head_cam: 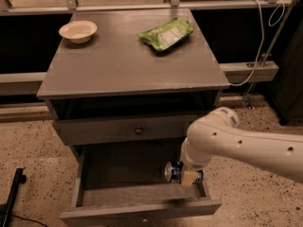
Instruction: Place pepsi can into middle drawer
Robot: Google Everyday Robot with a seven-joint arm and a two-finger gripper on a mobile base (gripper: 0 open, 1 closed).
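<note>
Speckled stone floor (28, 150) surrounds a grey wooden cabinet (123, 65) that stands in front of a dark, railed background. On the cabinet top, a pale bowl (78, 30) sits near the back left corner and a green crinkled snack bag (165, 33) lies towards the back right, well apart from the bowl. Under the top is a dark open recess, then a closed drawer front with a dark round knob (138, 130). Below that, the middle drawer (142, 214) is pulled out, its plain grey floor showing. A white arm (246, 145) reaches in from the right and bends down over the drawer's right half. At its end the gripper (187, 174) is over the drawer, close to the right wall and the front wall. It is clamped on the pepsi can (172, 170). The can is turned on its side, with one silver end facing left and sticking out just left of the gripper. One tan finger (190, 178) crosses the near side of the blue body, and the other is hidden behind the can. The can is held over the drawer; whether it touches the drawer's floor cannot be told. A white cable (258, 41) hangs at the right, and a black object (12, 197) lies on the floor at lower left.
</note>
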